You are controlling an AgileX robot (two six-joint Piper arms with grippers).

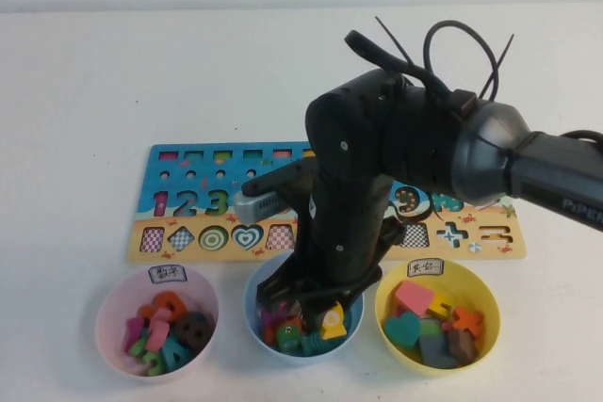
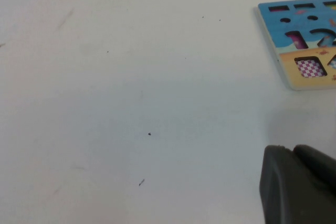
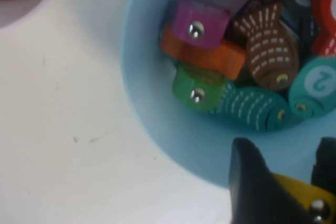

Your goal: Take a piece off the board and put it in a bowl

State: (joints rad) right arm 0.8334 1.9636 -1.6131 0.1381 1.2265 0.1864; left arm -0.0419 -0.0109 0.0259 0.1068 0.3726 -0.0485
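Pink plastic marks the leftmost bowl (image 1: pixel 156 320), its rim label in characters I cannot read; the left gripper (image 2: pixel 299 190) is parked well off to that side over bare white table (image 2: pixel 131 103), only its dark body showing in its wrist view, so I cannot tell whether it is open or closed. Next along sits the light blue bowl (image 1: pixel 254 313), already full of coloured fish-like bits, with the right gripper (image 1: pixel 325 313) reaching down into it from the board (image 1: pixel 188 204) side. Its wrist view shows the dark fingers (image 3: pixel 252 182) partly open round the yellow piece (image 3: pixel 302 195), which rests in the bowl with the heap. So the piece lies straight below the tool and is not held; which way its long axis runs can be seen in the high view. Further right, the yellow bowl (image 1: pixel 436 317) carries another unreadable label, and "PIPER" is printed along the right arm's forearm (image 1: pixel 565 181).
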